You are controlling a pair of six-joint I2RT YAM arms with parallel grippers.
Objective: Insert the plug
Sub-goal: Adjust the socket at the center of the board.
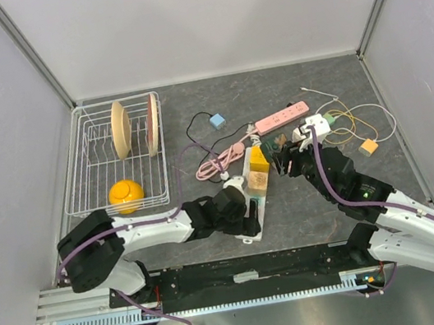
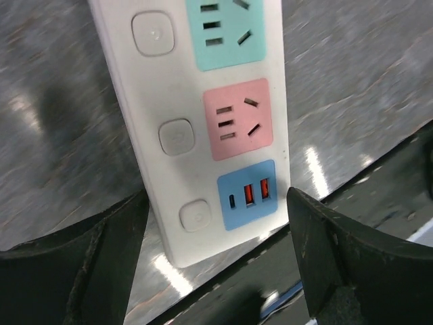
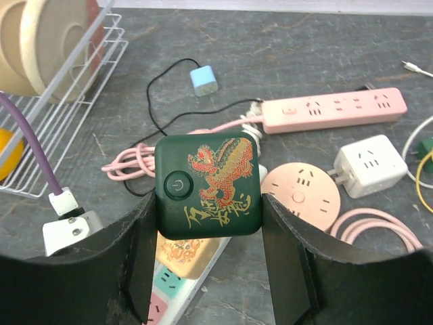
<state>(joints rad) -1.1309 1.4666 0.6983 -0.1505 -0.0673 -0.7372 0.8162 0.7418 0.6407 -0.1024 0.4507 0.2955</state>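
Observation:
A white power strip (image 1: 257,200) lies on the grey table, with a yellow plug (image 1: 257,162) seated in its far end. In the left wrist view the strip (image 2: 183,81) shows teal, pink and blue socket panels. My left gripper (image 1: 246,212) is shut across the strip's near end (image 2: 216,230), a finger against each side. My right gripper (image 1: 283,156) is shut on a dark green plug with a red-gold dragon (image 3: 208,186). It holds the plug above the strip, high up by the yellow plug (image 3: 183,254).
A wire dish rack (image 1: 85,168) with plates and a yellow bowl (image 1: 126,194) stands at the left. A pink power strip (image 1: 282,118), white cube adapter (image 1: 317,125), round pink socket (image 3: 301,193), blue adapter (image 1: 217,121) and loose cables lie behind and to the right.

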